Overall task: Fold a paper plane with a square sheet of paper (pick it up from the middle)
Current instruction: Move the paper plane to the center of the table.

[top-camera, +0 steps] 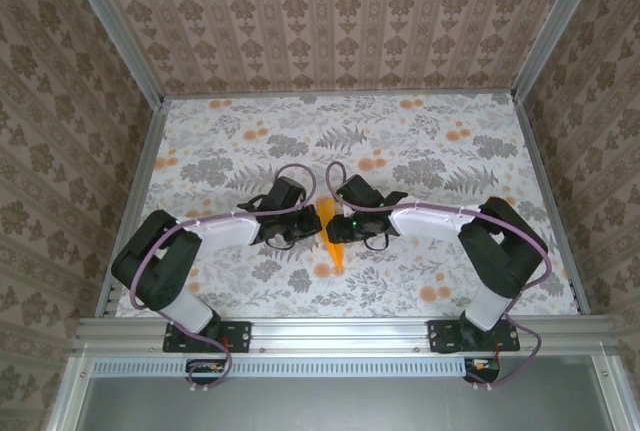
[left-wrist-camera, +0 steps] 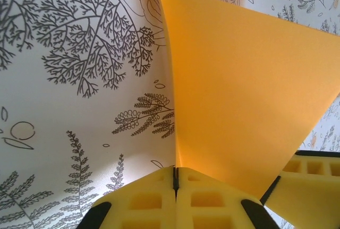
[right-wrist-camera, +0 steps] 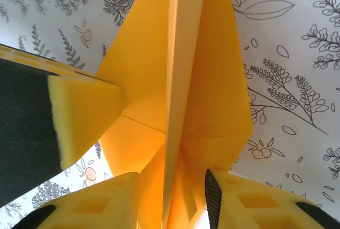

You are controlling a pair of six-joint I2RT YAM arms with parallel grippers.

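Observation:
The orange-yellow sheet of paper (top-camera: pixel 334 241) is folded into a slim pointed paper plane shape, its tip toward the near edge, and is held up between both arms at the table's middle. My left gripper (top-camera: pixel 316 219) is shut on one edge of it; in the left wrist view the paper (left-wrist-camera: pixel 239 96) rises from the closed seam of the gripper (left-wrist-camera: pixel 175 173). My right gripper (right-wrist-camera: pixel 171 178) stands partly closed around the plane's centre fold (right-wrist-camera: pixel 178 80), with the flaps loose between its fingers. The left gripper's yellow finger (right-wrist-camera: pixel 85 112) touches the paper from the left.
The table (top-camera: pixel 450 161) has a white cloth with grey leaves and small orange flower prints. Metal rails run along the left (top-camera: pixel 135 201), right (top-camera: pixel 545 201) and near edges. Patterned walls enclose the far side.

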